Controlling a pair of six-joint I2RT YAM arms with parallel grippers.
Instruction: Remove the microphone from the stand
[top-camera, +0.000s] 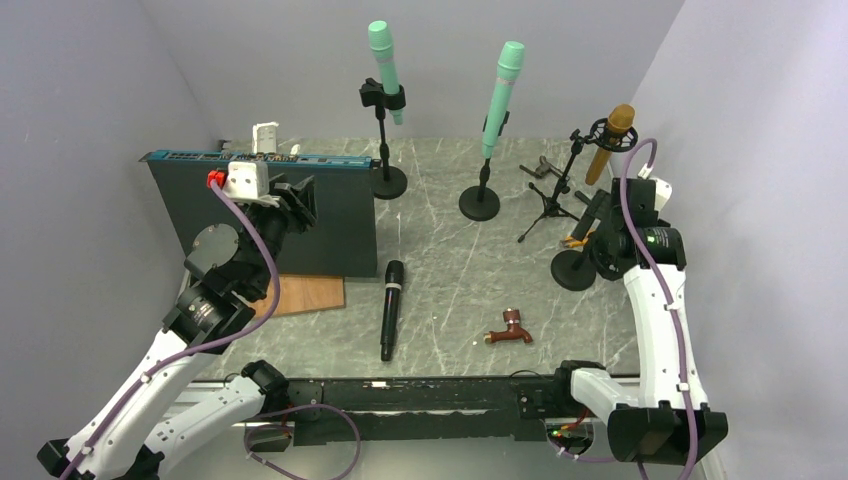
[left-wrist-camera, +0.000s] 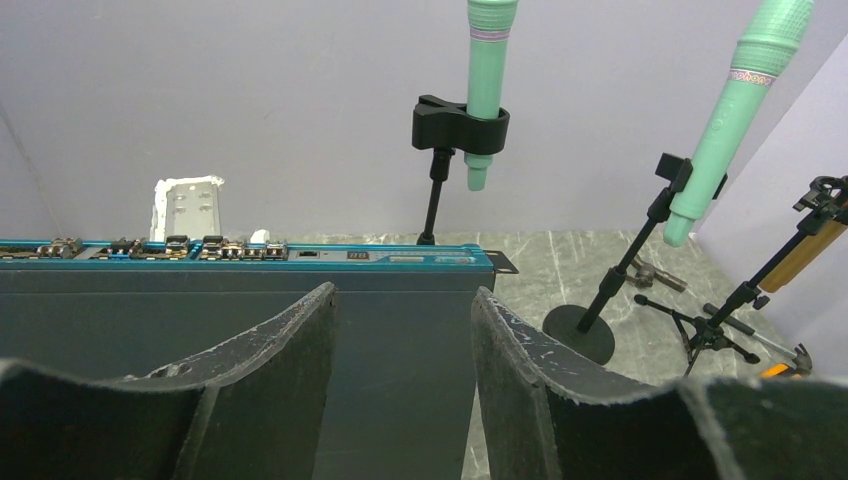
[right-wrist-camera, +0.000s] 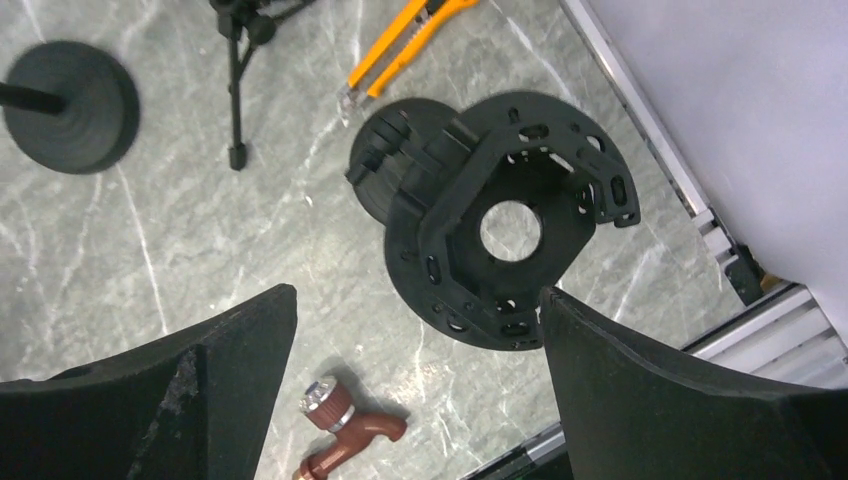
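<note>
Upper middle overhead, the left green microphone (top-camera: 384, 58) looks stiff and slick; grip it above the clip (top-camera: 382, 97). Your left gripper (left-wrist-camera: 403, 330) and right gripper (right-wrist-camera: 418, 305) are spread, empty.

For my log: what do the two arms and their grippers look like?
The left arm and right arm have white shells with black joints, and a purple cable runs along each. The left wrist carries a white block with a red connector; a green light shows on the right. The left gripper and right gripper each have two broad black fingers with scuffed edges.

Grey marbled tabletop (top-camera: 440, 260) (lilac walls (top-camera: 280, 60))
</note>
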